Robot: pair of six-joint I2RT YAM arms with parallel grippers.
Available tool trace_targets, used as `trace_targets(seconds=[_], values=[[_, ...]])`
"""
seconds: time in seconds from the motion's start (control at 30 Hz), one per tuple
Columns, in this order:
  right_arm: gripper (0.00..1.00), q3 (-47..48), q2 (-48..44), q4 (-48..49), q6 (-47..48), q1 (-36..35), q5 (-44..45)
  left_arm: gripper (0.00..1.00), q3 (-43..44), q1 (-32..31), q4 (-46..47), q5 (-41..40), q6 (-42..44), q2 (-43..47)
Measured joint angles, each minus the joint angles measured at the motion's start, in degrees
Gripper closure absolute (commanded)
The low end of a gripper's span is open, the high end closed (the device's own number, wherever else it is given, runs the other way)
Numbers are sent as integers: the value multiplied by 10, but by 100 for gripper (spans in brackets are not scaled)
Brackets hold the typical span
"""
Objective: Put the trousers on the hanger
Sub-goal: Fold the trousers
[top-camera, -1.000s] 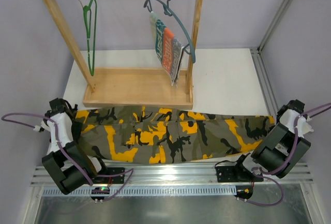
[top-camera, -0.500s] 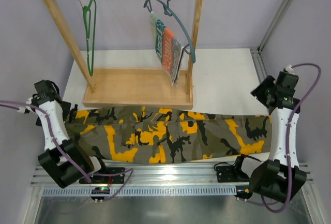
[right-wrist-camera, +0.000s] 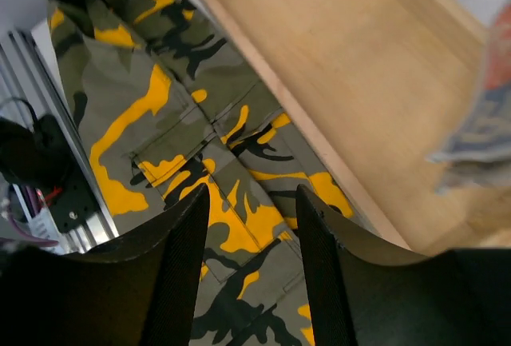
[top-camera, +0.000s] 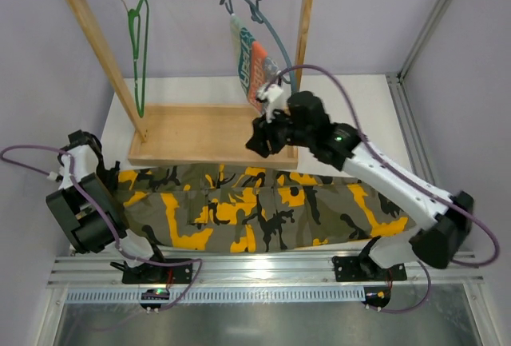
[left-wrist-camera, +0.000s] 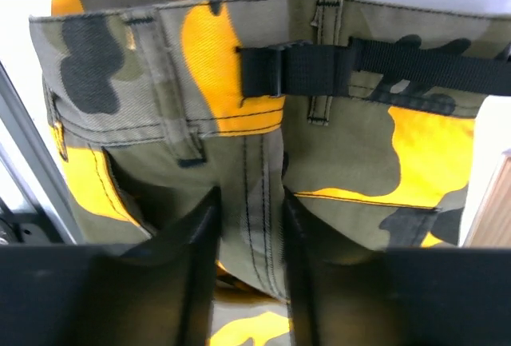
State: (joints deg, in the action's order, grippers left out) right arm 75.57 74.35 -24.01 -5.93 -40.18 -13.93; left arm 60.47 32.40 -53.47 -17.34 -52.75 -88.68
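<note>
The trousers (top-camera: 263, 206) lie flat on the counter (top-camera: 351, 114) before the rack (top-camera: 200, 134), whose rail carries the hanger (top-camera: 139, 50); the left fingers (left-wrist-camera: 188, 266) stand narrowly apart astride the waist, grip unclear, and the right fingers (right-wrist-camera: 180, 266) gape empty above the rack's base.

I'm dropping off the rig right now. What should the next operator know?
Left gripper: astride the waist of the trousers; grip unconfirmed.
Right gripper: open, empty, above the trousers near the wooden rack.
The trousers lie flat in front of the rack; the green hanger hangs bare on its rail.
Done: nothing yet. Left: lift the trousers, drape them on the hanger.
</note>
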Motion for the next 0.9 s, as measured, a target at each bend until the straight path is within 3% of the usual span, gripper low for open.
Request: trace_targets(seconds=[0.1, 0.3, 0.5, 0.63, 0.83, 0.9], values=[[50, 42, 123, 7, 46, -71, -10, 99, 0, 0, 5, 2, 3, 0], [50, 105, 314, -17, 110, -120, -34, 99, 0, 0, 18, 11, 11, 4], [50, 144, 385, -40, 158, -118, -43, 99, 0, 0, 30, 31, 14, 15], [50, 162, 408, -55, 181, -116, -59, 87, 0, -1, 34, 32, 23, 17], [51, 172, 450, -81, 203, -116, -93, 50, -3, -1, 47, 30, 29, 17], [51, 172, 459, -88, 208, -116, -98, 44, -6, -1, 49, 24, 29, 17]])
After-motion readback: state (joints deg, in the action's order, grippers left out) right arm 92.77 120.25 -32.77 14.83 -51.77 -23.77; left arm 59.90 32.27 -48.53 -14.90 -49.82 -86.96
